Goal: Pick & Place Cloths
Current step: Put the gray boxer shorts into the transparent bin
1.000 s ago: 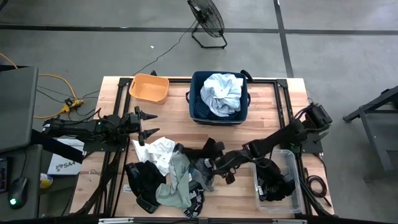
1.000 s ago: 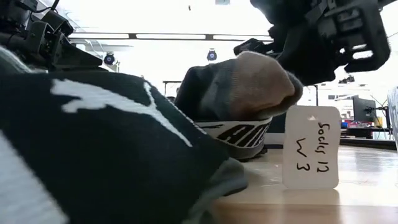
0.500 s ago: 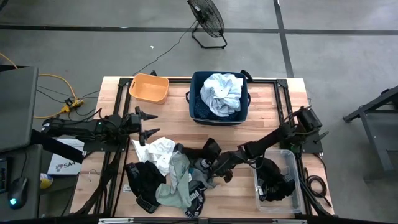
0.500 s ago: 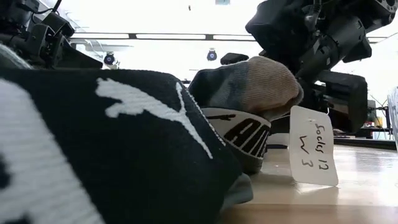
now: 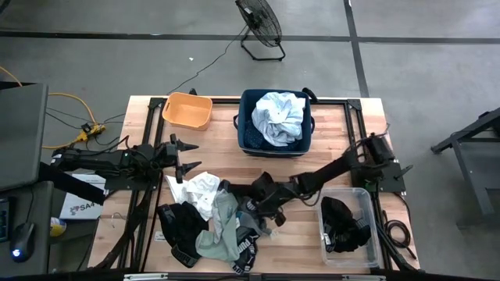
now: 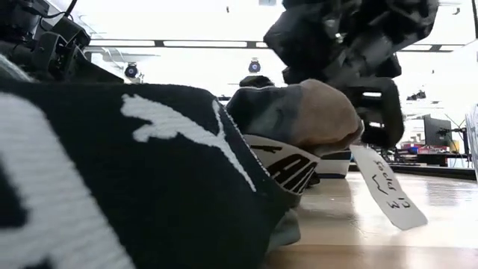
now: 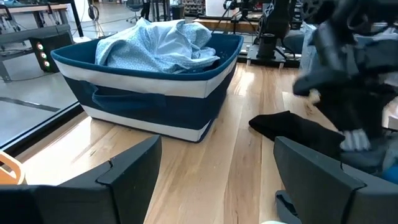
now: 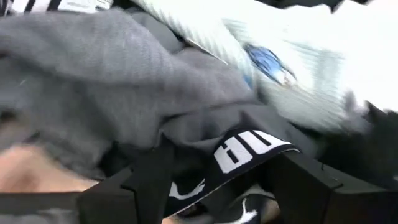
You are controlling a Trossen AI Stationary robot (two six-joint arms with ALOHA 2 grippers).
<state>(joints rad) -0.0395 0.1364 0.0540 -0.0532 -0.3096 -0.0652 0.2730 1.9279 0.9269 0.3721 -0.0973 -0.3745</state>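
The unsorted cloths [image 5: 215, 222] lie heaped along the table's [image 5: 332, 133] near edge, toward its left half: a white piece [image 5: 199, 190] on the far side of the heap, grey-green socks [image 5: 221, 230] in the middle, black pieces with white lettering [image 5: 248, 250] at the very edge. This looks like the pickup pile, and the containers round it seem to be where things go. A pale blue-white shirt [image 5: 280, 115] already fills the navy fabric bin [image 5: 250, 140] at the middle of the far edge, and a black garment [image 5: 344, 226] sits in the clear plastic box [image 5: 371, 211] at the near right corner, so part of the sorting appears done; the orange tub [image 5: 187, 111] by the far left corner shows nothing inside. The right gripper [image 5: 268, 204] is stretched low across from the right side and sits at the right flank of the heap. Its wrist camera shows the two dark fingers [image 8: 140, 177] spread wide with grey fabric and a black lettered band [image 8: 245, 152] between and just ahead of them, nothing yet pinched, which reads as lining up a grab. In the low view a white paper tag [image 6: 390, 190] hangs tilted beside a grey-tan sock [image 6: 306, 116]. The left gripper [image 5: 186, 156] waits near the left edge, above the wood, fingers apart and empty, pointing toward the bin.
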